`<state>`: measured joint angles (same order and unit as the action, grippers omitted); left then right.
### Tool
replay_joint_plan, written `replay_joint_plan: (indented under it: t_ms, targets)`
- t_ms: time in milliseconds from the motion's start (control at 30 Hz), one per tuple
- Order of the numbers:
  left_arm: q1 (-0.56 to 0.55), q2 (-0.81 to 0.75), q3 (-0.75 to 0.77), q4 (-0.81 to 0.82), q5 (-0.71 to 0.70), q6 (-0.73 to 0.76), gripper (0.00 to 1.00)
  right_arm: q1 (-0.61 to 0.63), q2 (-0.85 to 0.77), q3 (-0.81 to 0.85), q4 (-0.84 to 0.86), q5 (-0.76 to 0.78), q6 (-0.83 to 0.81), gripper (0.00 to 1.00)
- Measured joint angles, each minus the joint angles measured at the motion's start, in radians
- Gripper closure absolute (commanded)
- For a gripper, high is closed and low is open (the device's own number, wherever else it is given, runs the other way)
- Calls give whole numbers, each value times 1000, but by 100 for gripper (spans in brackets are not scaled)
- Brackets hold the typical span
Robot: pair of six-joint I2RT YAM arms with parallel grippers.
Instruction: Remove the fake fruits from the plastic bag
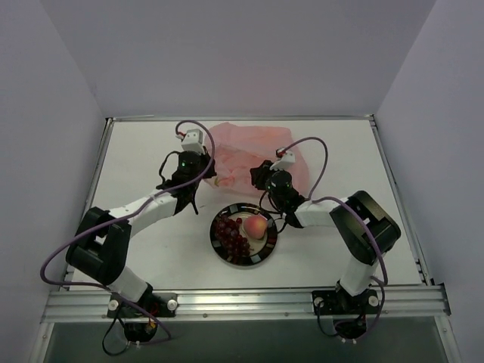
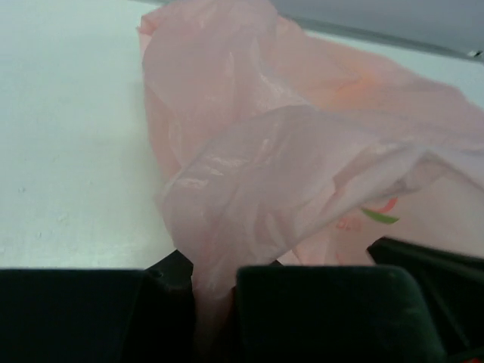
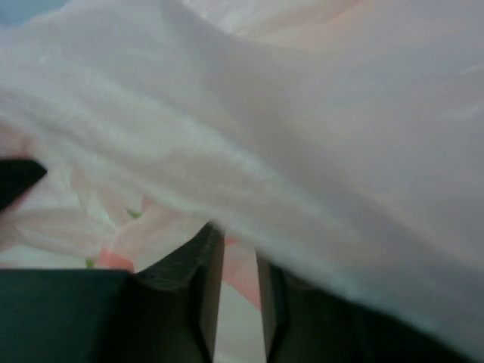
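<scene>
My left hand (image 2: 215, 281) pinches a bunched fold of the limp, slippery plastic bag (image 2: 302, 174), likely its best hold; whether my nearly closed right hand (image 3: 236, 299) grips film, I cannot tell.

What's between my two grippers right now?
The near edge of the thin translucent pink plastic bag, from left gripper to right gripper, in the top view.

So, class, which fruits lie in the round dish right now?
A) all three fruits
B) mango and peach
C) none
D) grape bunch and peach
D: the overhead view shows the dark grape bunch and the pink-orange peach side by side in the dish, and no mango is there.
</scene>
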<state>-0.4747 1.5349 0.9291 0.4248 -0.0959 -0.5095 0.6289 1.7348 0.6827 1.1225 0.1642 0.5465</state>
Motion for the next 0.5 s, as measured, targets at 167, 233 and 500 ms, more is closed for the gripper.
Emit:
replay_joint_plan:
  t_ms: [167, 233, 500]
  targets:
    - [-4, 29, -85, -7, 7, -14, 98, -24, 49, 152, -125, 80, -43, 55]
    - [-9, 39, -91, -9, 11, -18, 98, -41, 101, 247, -147, 95, -49, 46]
    - [-42, 56, -91, 2, 22, -24, 98, -106, 309, 500, -254, 142, -51, 28]
